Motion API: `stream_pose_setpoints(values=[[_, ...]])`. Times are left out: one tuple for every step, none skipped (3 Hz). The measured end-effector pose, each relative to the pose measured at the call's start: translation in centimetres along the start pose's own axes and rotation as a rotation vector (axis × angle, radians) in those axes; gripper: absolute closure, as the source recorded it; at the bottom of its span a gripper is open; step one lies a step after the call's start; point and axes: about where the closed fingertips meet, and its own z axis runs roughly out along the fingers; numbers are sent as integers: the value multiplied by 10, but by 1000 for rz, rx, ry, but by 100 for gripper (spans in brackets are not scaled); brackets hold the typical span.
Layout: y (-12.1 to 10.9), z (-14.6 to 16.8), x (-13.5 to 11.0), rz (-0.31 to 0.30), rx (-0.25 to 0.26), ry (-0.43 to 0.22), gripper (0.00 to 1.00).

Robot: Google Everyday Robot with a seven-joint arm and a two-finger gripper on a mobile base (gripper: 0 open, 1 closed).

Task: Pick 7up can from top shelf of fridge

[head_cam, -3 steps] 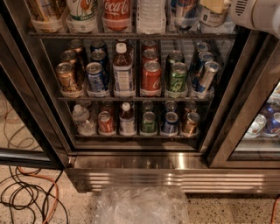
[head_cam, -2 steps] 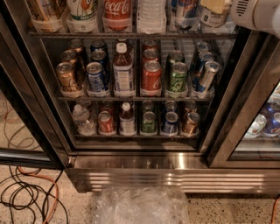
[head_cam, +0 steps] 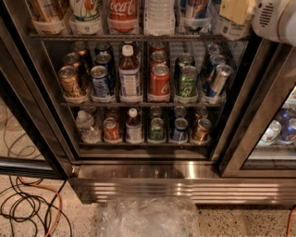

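- The 7up can [head_cam: 86,10], pale whitish-green, is stood upright in a clear cup tray towards the left of the top shelf [head_cam: 185,37], its upper part cut off from view.
- The fridge [head_cam: 194,187] is shown with a ribbed steel base.
- The gripper [head_cam: 240,13] is seen at the upper right.

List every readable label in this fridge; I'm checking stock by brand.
"Coca-Cola": red label of the dark cola bottle on the grey wire top shelf.
Every other can and bottle label: too blurred to read.
The white gripper, at the top right: no readable marking.
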Motion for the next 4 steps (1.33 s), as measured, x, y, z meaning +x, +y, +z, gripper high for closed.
stream_pose_setpoints(values=[[0,0,1,0,0,0,100],[-4,-27,7,62,31,-7,100],[-4,-27,7,62,30,-7,100],[28,-20,31,126,-57,70,100]])
